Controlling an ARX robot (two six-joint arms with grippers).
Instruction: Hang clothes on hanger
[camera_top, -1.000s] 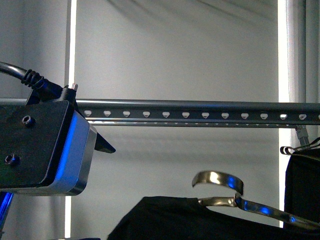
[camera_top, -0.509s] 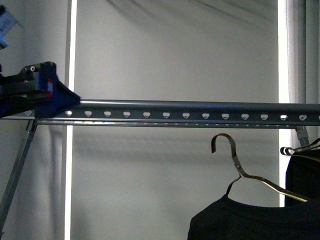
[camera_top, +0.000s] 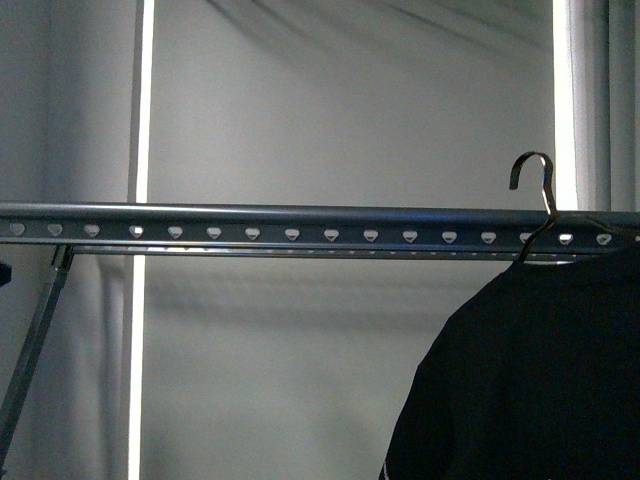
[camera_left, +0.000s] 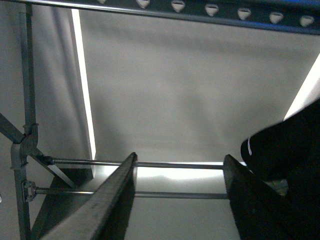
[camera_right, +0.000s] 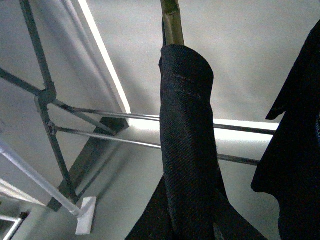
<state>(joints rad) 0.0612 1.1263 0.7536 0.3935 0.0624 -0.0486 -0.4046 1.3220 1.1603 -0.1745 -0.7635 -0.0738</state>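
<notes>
The hanger is a long dark grey rail (camera_top: 300, 222) with heart-shaped holes, running across the front view. The clothes, a black T-shirt (camera_top: 530, 370), hang at the right on a thin gold hook (camera_top: 540, 185). The hook's top stands above the rail and its neck crosses the rail. I cannot tell whether it touches. My right gripper (camera_right: 190, 220) is shut on the clothes (camera_right: 187, 140), and its fingers are hidden by the cloth. My left gripper (camera_left: 180, 200) is open and empty below the rail (camera_left: 210, 9), beside a black sleeve (camera_left: 290, 145).
A slanted grey strut (camera_top: 30, 350) holds the rail at the left. Another black garment (camera_right: 295, 150) hangs close beside the held shirt. Low cross bars (camera_right: 100, 112) and a white foot (camera_right: 84, 222) of the stand lie below.
The T-shirt and its gold hook have risen and moved right, from below the rail to hook-above-rail height. My left arm has nearly left the front view.
</notes>
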